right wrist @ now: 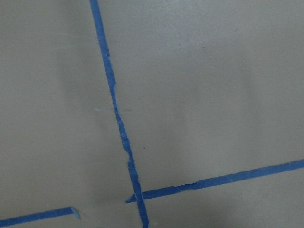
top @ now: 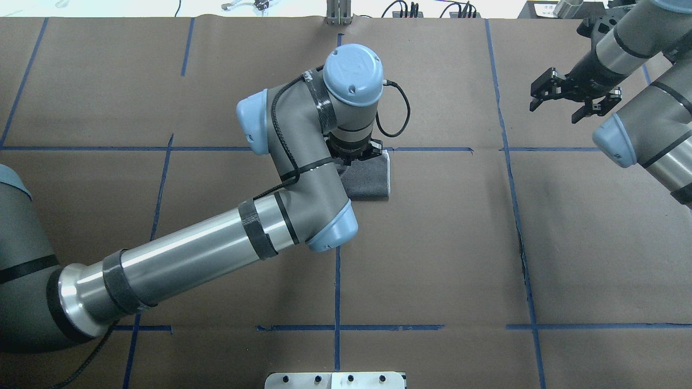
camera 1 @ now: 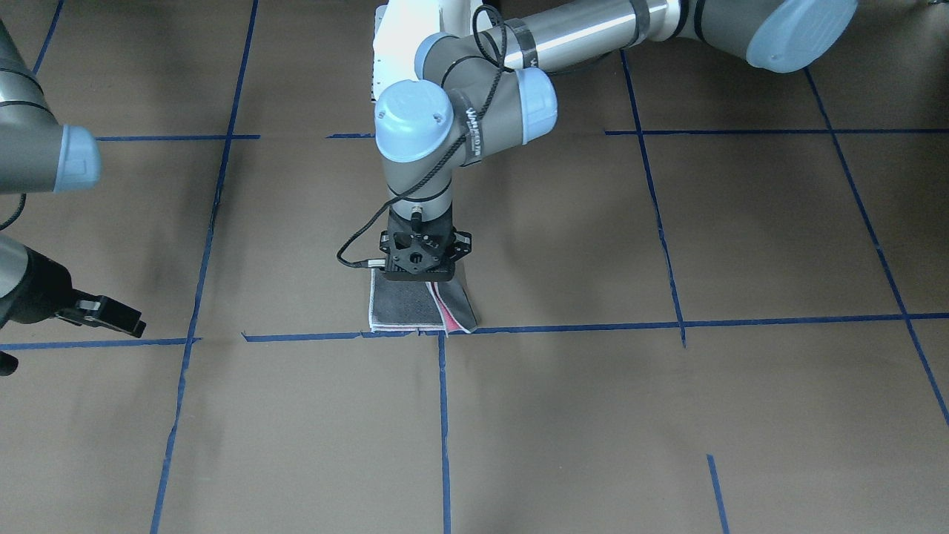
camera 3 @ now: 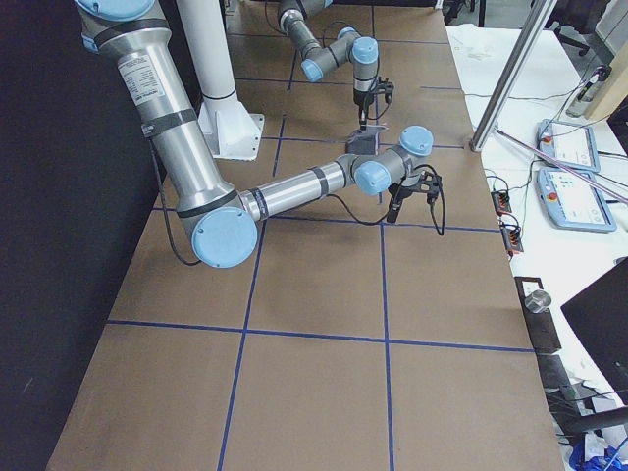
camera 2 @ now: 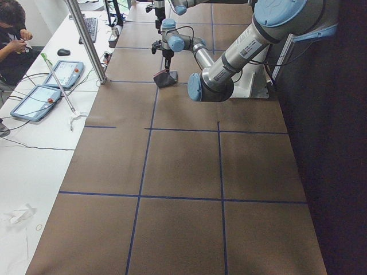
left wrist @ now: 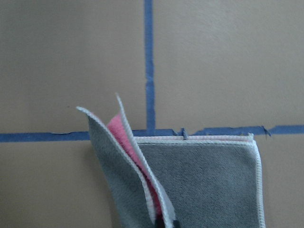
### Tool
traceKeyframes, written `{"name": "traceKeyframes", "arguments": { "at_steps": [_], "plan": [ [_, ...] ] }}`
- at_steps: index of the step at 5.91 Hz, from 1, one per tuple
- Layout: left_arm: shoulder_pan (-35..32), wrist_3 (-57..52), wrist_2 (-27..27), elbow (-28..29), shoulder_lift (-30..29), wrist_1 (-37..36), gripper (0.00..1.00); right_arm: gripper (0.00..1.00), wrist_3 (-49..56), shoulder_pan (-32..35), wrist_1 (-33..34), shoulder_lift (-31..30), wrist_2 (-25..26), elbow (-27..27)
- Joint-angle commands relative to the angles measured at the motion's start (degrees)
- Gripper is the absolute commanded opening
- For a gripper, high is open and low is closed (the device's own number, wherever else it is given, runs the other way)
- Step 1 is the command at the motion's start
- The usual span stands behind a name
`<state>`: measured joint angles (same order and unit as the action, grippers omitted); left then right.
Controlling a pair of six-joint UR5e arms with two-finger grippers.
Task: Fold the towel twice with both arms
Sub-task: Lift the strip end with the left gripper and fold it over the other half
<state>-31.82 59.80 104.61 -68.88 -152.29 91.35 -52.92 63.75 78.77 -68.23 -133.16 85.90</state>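
The towel lies folded on the table's middle, grey face up, with a whitish stitched edge. One side of it is lifted as a flap and shows pink-red inside. My left gripper stands straight down over the towel and is shut on the lifted flap. In the overhead view the left wrist hides part of the towel. My right gripper is open and empty. It hovers well off to my right, far from the towel, and shows at the left edge of the front-facing view.
Brown paper with a grid of blue tape lines covers the table. The white pedestal stands behind the left wrist. A metal plate sits at the near edge. A side table with tablets and a slanted pole runs along the far side.
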Motion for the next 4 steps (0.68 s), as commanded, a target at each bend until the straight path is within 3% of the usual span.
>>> {"name": "traceKeyframes", "arguments": {
  "at_steps": [1,4],
  "plan": [
    [3.9,-6.8,-6.1,2.6,-2.1,0.1,0.0,1.0,1.9,1.6,0.1,-1.2,-0.6,-0.1],
    [5.0,-7.0,-7.7,7.5,-5.3,0.9,0.0,1.0,2.3,2.0,0.0,-2.0,-0.7,-0.1]
  ]
}}
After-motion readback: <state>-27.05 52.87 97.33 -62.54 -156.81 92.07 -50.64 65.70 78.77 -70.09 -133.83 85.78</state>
